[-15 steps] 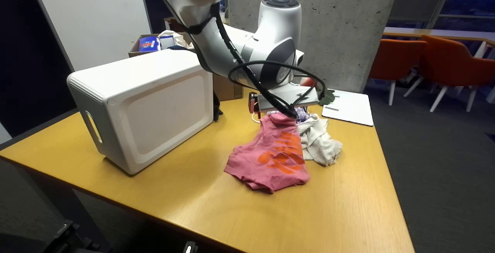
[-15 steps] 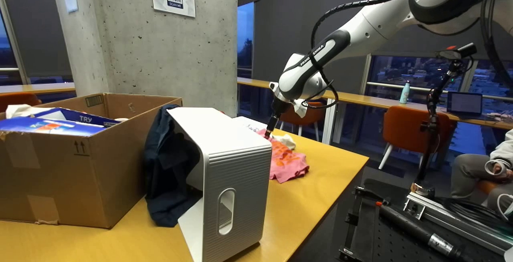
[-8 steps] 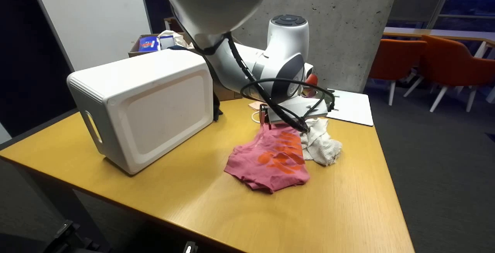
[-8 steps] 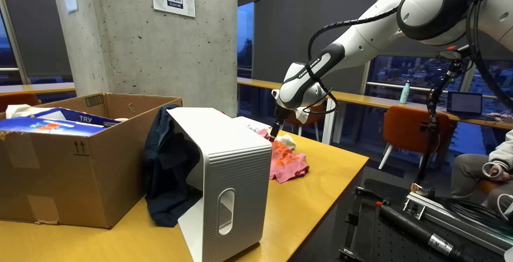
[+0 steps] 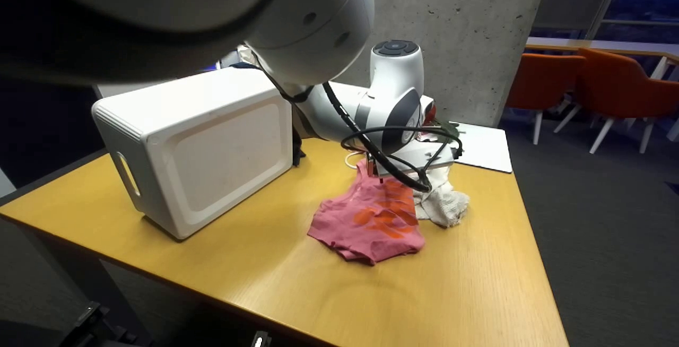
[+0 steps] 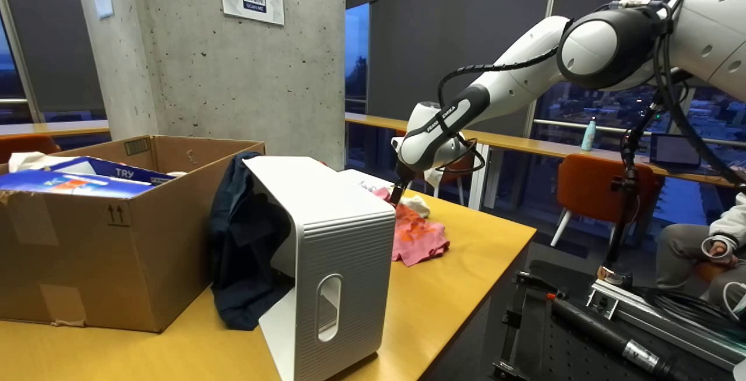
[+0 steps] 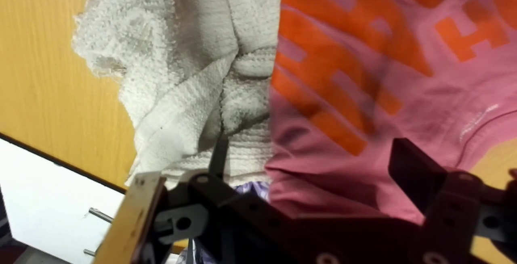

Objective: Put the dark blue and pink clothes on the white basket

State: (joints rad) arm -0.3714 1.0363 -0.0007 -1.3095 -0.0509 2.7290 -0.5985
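Navy garment lies partly inside the white basket; 2 fingers stand wide.

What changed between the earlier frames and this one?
The arm and its open gripper have come lower in both exterior views, farther over the pink shirt. Nothing was taken hold of or let go. The pink shirt, dark blue garment, white cloth and white basket stayed put.
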